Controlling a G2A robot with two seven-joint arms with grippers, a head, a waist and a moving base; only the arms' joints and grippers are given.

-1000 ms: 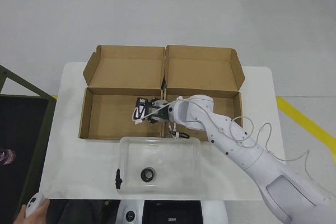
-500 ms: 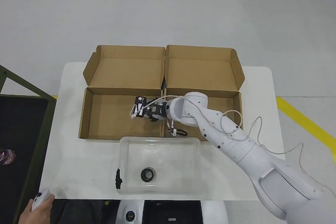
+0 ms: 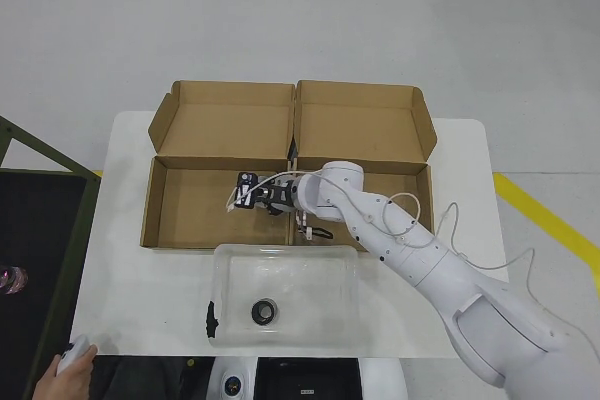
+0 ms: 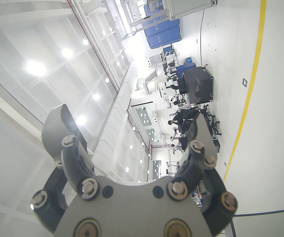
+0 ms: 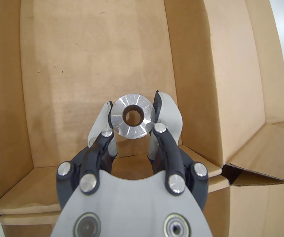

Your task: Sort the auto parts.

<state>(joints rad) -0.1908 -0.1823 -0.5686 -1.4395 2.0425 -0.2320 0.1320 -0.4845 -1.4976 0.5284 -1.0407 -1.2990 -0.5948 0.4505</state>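
Two fingers [image 5: 167,109] of the right gripper [image 5: 132,111] clamp a metal ring [image 5: 119,120] over the cardboard box [image 5: 82,50].

My top camera looks down on the table [image 3: 130,300] from high; my right wrist camera sits close behind my right pincer [image 5: 132,109], looking into the brown box [image 3: 190,205] both see; my left one looks out sideways across the hall.
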